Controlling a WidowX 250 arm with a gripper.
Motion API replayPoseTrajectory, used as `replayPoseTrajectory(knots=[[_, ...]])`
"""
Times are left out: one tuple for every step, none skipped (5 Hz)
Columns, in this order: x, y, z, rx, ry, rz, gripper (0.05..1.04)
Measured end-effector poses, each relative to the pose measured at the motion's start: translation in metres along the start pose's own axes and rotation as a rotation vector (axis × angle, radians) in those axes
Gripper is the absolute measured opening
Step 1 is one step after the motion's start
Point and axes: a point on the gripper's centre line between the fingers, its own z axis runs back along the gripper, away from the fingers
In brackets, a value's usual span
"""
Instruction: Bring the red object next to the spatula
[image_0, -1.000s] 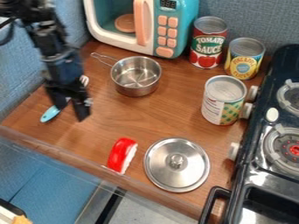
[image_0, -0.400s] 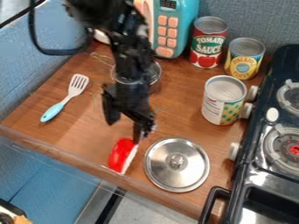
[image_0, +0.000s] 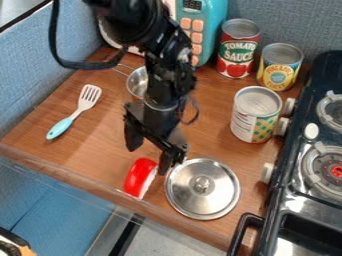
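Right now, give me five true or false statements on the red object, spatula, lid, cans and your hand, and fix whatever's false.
The hand is open. True.
The red object is right up against the spatula. False: bare counter separates it from the spatula.
The lid is on the pot. False: the lid lies on the counter, apart from the pot.
Three cans stand upright. True.
The spatula's handle is red. False: it is light blue.
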Motion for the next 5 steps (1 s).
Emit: replayPoseTrajectory(knots=[[-0.013,-0.002,-0.006,0.004,0.029,0.006,1.0],[-0.022,-0.001,-0.014,0.012,0.043,0.011,1.0],[-0.026,-0.003,-0.022,-0.007,0.063,0.002,0.939],[-0.029,0.003,-0.023,-0.026,0.072,0.016,0.641],[-0.021,0.022,-0.017,-0.066,0.071,0.047,0.59]])
